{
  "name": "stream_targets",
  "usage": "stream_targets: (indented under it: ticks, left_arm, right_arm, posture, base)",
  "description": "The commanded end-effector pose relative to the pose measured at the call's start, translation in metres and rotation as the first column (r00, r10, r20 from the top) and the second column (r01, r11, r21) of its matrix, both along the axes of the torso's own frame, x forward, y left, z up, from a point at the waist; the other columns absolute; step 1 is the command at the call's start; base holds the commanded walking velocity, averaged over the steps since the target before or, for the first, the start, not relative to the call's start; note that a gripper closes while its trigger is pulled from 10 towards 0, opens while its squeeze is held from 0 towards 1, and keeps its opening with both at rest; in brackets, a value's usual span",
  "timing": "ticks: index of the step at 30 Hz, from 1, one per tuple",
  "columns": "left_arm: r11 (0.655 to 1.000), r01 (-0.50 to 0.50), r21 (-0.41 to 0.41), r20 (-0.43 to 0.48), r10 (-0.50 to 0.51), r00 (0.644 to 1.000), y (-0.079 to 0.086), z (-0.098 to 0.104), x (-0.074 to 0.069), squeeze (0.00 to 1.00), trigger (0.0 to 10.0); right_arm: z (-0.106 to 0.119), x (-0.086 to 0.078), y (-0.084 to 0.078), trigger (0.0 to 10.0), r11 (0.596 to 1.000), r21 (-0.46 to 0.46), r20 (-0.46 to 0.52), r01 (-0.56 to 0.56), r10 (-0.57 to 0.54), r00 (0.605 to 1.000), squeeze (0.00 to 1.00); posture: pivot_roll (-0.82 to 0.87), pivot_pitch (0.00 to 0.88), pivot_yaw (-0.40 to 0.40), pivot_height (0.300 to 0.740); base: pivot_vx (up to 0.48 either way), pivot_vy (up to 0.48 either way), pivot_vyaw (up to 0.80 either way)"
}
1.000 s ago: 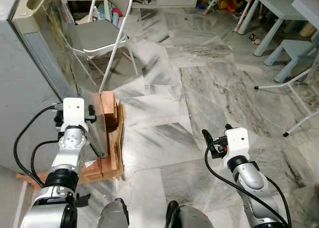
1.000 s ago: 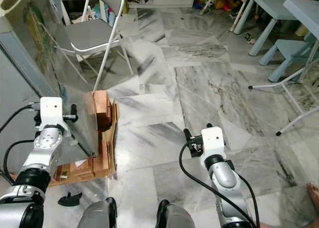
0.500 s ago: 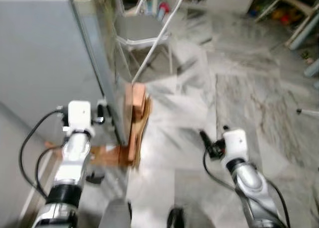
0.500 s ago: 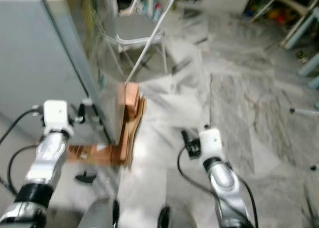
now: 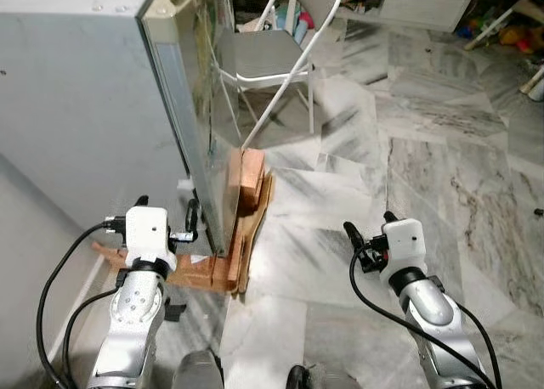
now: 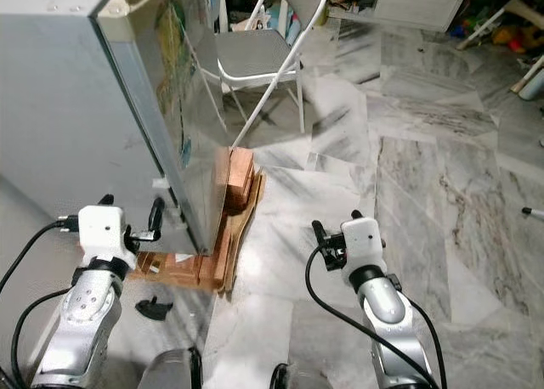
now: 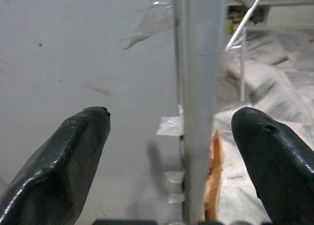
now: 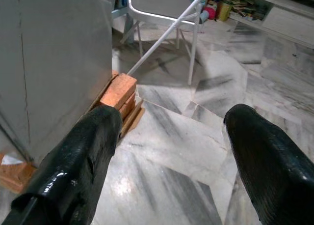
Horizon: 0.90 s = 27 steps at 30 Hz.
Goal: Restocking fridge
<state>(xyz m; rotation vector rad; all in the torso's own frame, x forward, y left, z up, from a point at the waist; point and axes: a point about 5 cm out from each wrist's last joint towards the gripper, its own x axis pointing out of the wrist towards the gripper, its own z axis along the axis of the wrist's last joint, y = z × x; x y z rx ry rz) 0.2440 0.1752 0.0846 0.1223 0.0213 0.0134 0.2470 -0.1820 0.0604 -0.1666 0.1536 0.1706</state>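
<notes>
Left eye view: the robot stands at the corner of a grey fridge (image 5: 85, 109), its door closed and its base raised on stacked wooden blocks (image 5: 242, 185) over a marble floor (image 5: 408, 151). The left gripper (image 5: 166, 215) hangs just beside the fridge's front corner edge, low down near the blocks, its jaws spread wide with nothing between them; the left wrist view shows the two black fingers (image 7: 64, 156) set either side of the fridge's vertical edge, apart from it (scraps of clear tape (image 7: 171, 126) cling to the grey side panel). The right gripper (image 5: 367, 228) hovers over bare floor, well apart from the fridge, jaws likewise spread and empty, and the right wrist view looks past its fingers (image 8: 78, 161) toward the blocks and the reflective fridge door. Behind the fridge stands a white folding chair (image 5: 272, 53) with a grey seat. A small black object (image 6: 155, 305) lies on the floor beside the wooden base, near the robot's left arm; what it is cannot be told.
</notes>
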Motion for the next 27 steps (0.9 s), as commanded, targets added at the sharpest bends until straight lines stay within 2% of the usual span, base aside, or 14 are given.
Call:
stream_targets:
  ticks: [1,4,16,21,27]
  left_arm:
    - [1.0,0.001,0.001,-0.001,-0.001,1.0,0.002,0.004,-0.003,0.0,10.0]
    - [1.0,-0.008,-0.011,0.0,0.008,1.0,0.003,0.004,-0.006,0.0,10.0]
    - [0.999,-0.007,-0.047,-0.025,0.006,1.0,0.0,0.0,-0.016,0.0,10.0]
    - [0.994,0.058,-0.089,-0.017,-0.06,0.998,-0.006,0.002,-0.012,0.0,10.0]
    - [0.99,0.075,-0.123,-0.007,-0.077,0.997,-0.006,0.005,0.009,0.0,10.0]
  right_arm:
    - [0.003,0.0,-0.002,10.0,1.0,0.002,0.003,0.01,-0.01,1.0,0.0]
    - [0.002,-0.002,-0.003,10.0,1.0,0.007,-0.003,0.013,-0.013,1.0,0.0]
    - [-0.001,0.001,-0.002,10.0,1.0,0.009,-0.02,0.004,-0.003,1.0,0.0]
    - [-0.001,0.002,-0.003,10.0,1.0,0.013,-0.03,0.006,-0.006,1.0,0.0]
    - [0.0,0.003,-0.001,10.0,1.0,0.006,-0.032,-0.003,0.003,0.999,0.0]
  posture:
    - [0.07,0.112,-0.054,0.74]
    - [0.08,0.103,-0.058,0.74]
    - [0.07,0.091,-0.071,0.74]
    - [0.07,0.098,-0.079,0.74]
    - [0.06,0.103,-0.081,0.74]
  base:
    - [0.409,0.0,0.0]
    - [0.36,0.0,0.0]
    - [0.0,0.0,0.0]
    - [0.0,0.0,0.0]
    - [0.0,0.0,0.0]
